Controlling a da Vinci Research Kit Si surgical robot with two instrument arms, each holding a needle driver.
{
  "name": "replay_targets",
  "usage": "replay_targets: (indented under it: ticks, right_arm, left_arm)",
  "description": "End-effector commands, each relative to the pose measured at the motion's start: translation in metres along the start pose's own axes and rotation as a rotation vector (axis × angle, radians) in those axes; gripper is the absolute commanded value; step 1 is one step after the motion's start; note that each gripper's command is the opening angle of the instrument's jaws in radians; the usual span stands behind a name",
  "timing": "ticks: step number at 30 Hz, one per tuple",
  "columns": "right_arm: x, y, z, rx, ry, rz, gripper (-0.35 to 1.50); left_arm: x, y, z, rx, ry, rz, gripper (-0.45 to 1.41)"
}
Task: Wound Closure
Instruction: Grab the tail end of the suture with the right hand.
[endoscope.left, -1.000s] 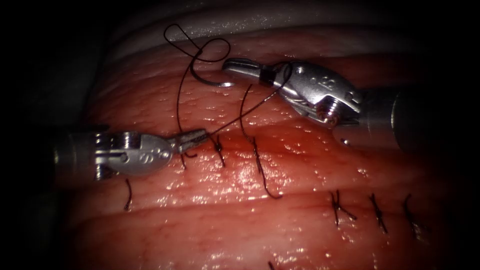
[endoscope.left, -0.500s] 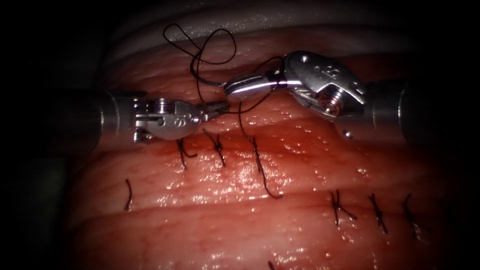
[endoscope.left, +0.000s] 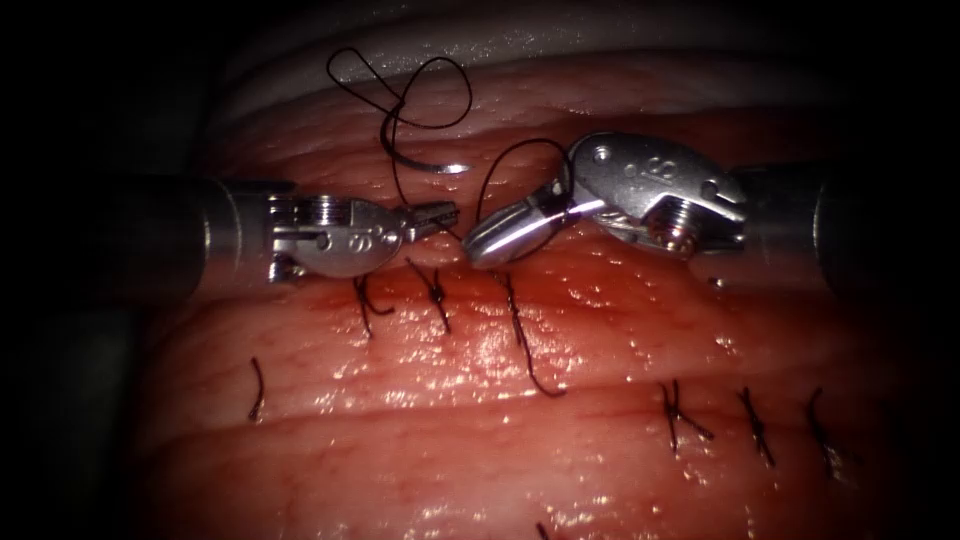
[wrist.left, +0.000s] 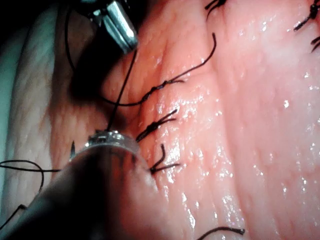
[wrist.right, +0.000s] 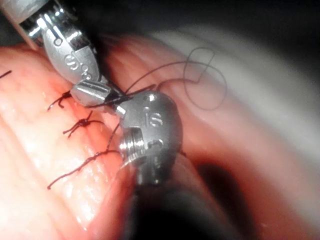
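Observation:
My left tool (endoscope.left: 440, 215) is shut on the dark thread (endoscope.left: 395, 160) just beyond the row of stitches (endoscope.left: 437, 297). Tip to tip with it, my right tool (endoscope.left: 485, 245) has its jaws shut and holds nothing; a turn of thread (endoscope.left: 520, 150) arches over its wrist. The curved needle (endoscope.left: 430, 166) lies free on the tissue (endoscope.left: 500, 450), beyond both tools and not in it. The left wrist view has thread (wrist.left: 120, 95) running taut from my left tool (wrist.left: 107, 137) to the right tool (wrist.left: 122, 30). In the right wrist view the right tool (wrist.right: 92, 93) meets the left tool (wrist.right: 70, 50).
Slack thread curls in loops (endoscope.left: 440, 95) at the tissue's far edge, against a pale drape (endoscope.left: 600, 50). A long loose stitch (endoscope.left: 517, 325) crosses the cut under the right tool. Several tied stitches (endoscope.left: 675, 415) sit further right, and a short thread end (endoscope.left: 256, 390) lies lower left.
The left tool rose and moved right with the thread. The right tool's jaws swung down from the needle to meet the left tool's tips, uncovering the needle.

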Motion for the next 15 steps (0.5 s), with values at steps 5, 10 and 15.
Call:
replay_targets:
  ticks: [5,10,15]
  right_arm:
    - [-0.0013,-0.0009,0.0015,0.059,-0.014,-0.007,0.94]
    - [-0.0032,-0.0023,0.0023,0.118,-0.081,-0.039,1.06]
    - [-0.0046,-0.0024,0.0019,0.153,-0.121,-0.062,1.09]
  left_arm:
    - [-0.0001,0.0005,0.0005,-0.008,0.002,0.008,-0.45]
    - [-0.0001,0.0009,0.0003,-0.007,0.002,0.017,-0.45]
    - [0.0000,0.0014,-0.0001,-0.007,0.003,0.020,-0.45]
